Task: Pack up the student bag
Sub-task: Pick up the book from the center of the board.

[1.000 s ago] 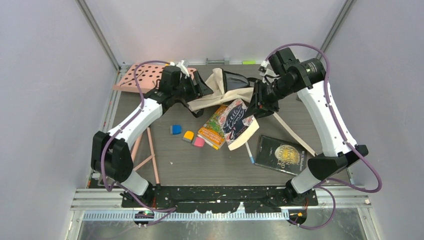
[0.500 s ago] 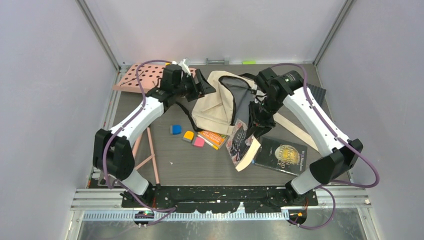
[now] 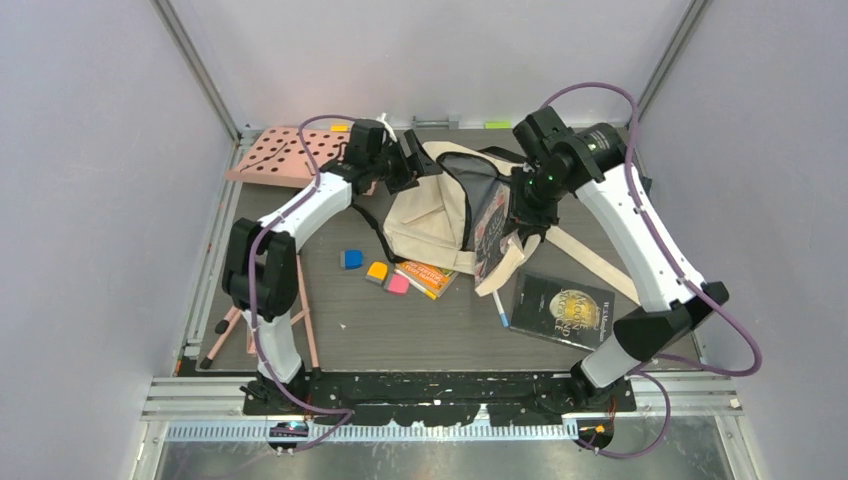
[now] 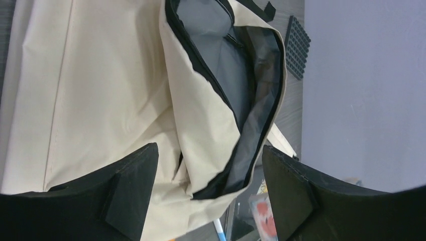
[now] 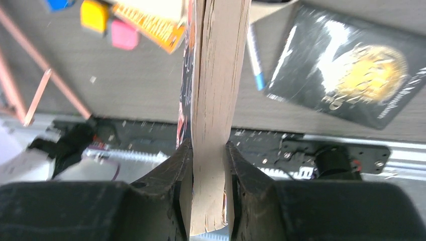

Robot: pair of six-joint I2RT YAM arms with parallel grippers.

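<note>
Two grippers flank the student bag [image 3: 432,215], which lies at the far middle of your table [image 3: 400,330] with its zip mouth gaping toward the right and the grey lining showing. Your left gripper [image 3: 412,160] hangs at the bag's far left corner with its fingers [image 4: 128,191] spread wide and nothing between them. From the left wrist you look straight past them onto the cream fabric and the open mouth, and you cannot tell whether either finger touches the cloth. Your right gripper [image 3: 522,212] sits at the mouth's right edge, its fingers [image 5: 176,170] pinching a paperback [image 3: 493,238] from both sides. The paperback hangs on edge, its dark patterned cover toward the bag and its lower corner near the blue-capped pen [image 3: 499,305]. Just right of the pen a black book with a gold emblem [image 3: 562,308] lies flat. An orange book [image 3: 432,276] pokes out from under the bag's near edge, and beside it sit a blue block [image 3: 351,259], an orange block [image 3: 377,271] and a pink block [image 3: 398,284]. A pink perforated board [image 3: 285,153] sits at the far left corner
</note>
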